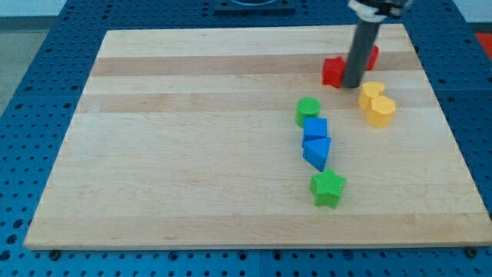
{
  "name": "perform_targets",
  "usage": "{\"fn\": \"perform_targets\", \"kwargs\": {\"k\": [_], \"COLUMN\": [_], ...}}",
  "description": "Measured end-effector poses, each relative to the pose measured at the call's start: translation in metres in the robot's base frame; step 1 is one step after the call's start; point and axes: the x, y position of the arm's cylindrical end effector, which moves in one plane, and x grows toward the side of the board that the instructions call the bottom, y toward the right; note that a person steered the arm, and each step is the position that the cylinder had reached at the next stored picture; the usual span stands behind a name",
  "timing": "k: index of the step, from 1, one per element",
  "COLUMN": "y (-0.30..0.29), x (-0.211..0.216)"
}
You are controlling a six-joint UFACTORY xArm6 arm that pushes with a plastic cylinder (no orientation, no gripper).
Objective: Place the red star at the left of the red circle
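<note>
The red star (pixel 333 71) lies near the board's top right. The red circle (pixel 373 56) is just right of it, mostly hidden behind the dark rod. My tip (pixel 352 85) rests on the board between the two red blocks, touching the star's right side, just below and left of the circle.
A yellow heart (pixel 372 91) and a yellow hexagon (pixel 380 111) sit just below right of my tip. A green circle (pixel 308 109), blue square (pixel 315 128), blue triangle (pixel 317 151) and green star (pixel 328 188) form a column near the middle. The wooden board (pixel 192 138) ends close to the right.
</note>
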Motion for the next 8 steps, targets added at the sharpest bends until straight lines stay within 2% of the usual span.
{"fn": "perform_targets", "kwargs": {"k": [1,2,3,5,8], "y": [-0.028,-0.032,-0.089,-0.094,-0.075], "x": [-0.018,-0.006,0.023,-0.021,-0.041]}}
